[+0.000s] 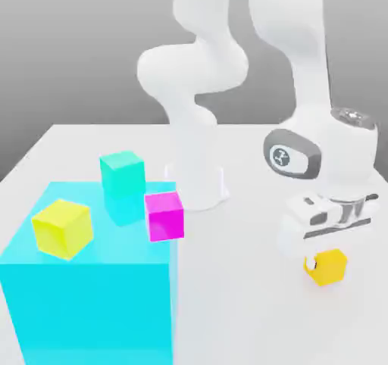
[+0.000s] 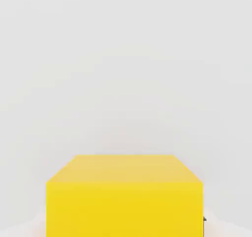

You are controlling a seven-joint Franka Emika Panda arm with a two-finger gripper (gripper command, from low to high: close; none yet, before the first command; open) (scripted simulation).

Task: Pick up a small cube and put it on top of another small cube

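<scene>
Nearest the camera, at the exterior view's left, a broad cyan block (image 1: 87, 314), with a lemon-yellow cube (image 1: 64, 229) on top at the left, a turquoise cube (image 1: 123, 174) towards the far edge and a magenta cube (image 1: 164, 216) by the right edge. Well apart from these, over at the exterior view's right, the small golden cube (image 1: 330, 268), low over the pale table (image 1: 242, 310), directly under the hand. Impossible to tell from here whether touching the table or just clear of it. Gripper (image 1: 326, 266) closed in, clamped on that golden cube, with a pale finger showing close against either flank in the hand view. Probably light and stiff, to judge by the small size, flat faces and crisp edges; unlikely to squash or crack, so fine with a firm, moderate squeeze. Perhaps a little slippery, being so smooth and plain, hence prone to pivot if pinched near an edge. Best taken as now, by two opposite upright faces, around mid-height, leaving top and underside free for stacking. Next, probably lift straight up, carry level, then lower gently onto another small cube, with both tops kept parallel. Release only once seated flat, to avoid any sideways drag.
</scene>
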